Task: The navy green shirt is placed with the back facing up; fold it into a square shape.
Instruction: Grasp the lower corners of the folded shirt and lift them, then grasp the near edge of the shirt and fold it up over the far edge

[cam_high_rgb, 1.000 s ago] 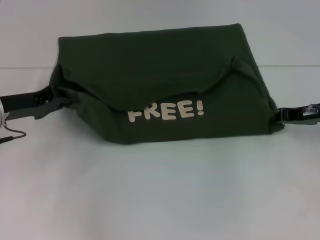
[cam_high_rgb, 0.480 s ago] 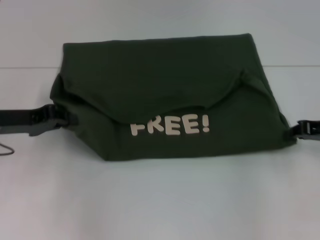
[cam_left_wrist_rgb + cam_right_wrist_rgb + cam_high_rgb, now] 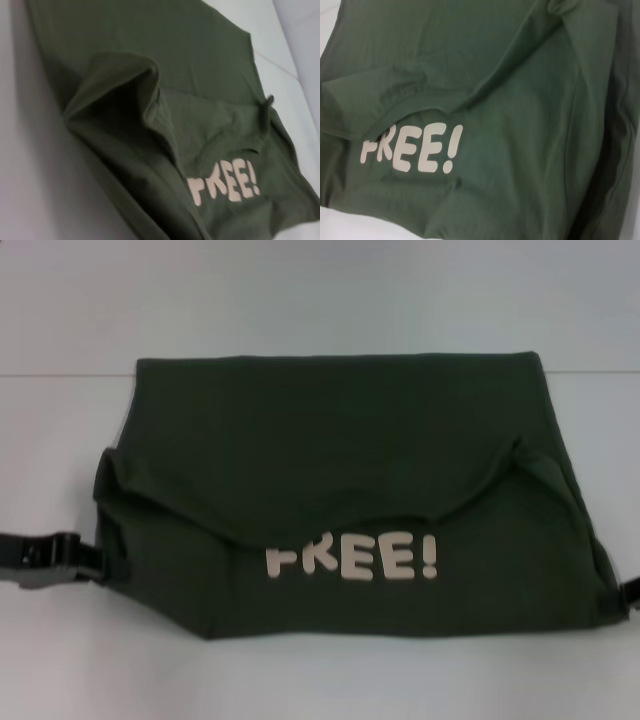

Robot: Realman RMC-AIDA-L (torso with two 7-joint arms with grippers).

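**On the white worktop: one shirt, part-folded, a tool at each end**

On the worktop [image 3: 320, 680] you have a single navy green shirt [image 3: 330, 450], lying as a wide folded bundle with its far edge straight and its near edge flared. A flap of the plain back hangs over the near half, and just below that flap's edge the cream "FREE!" lettering [image 3: 352, 556] shows (so part of the front is turned up here).

Your left tool [image 3: 90, 565] sits at the shirt's near left corner, touching the cloth; it looks clamped on the edge there, though the contact is dark and you should check it. Your right tool [image 3: 628, 595] only just shows at the shirt's near right corner, and it is pinching the cloth.

Expect the shirt to handle as light, limp cotton: it will sag and drag between two grips, hold no shape of its own, and wrinkle where layers bunch, as the left wrist view shows along the rolled fold beside the lettering. It is not fragile or slippery. Take hold at the corners or along a doubled edge, catching all layers together, and keep both ends level so the fold lands straight.

Count: one shirt, two tools, one worktop. To my eye the square is not yet made; the bundle is much wider than deep.
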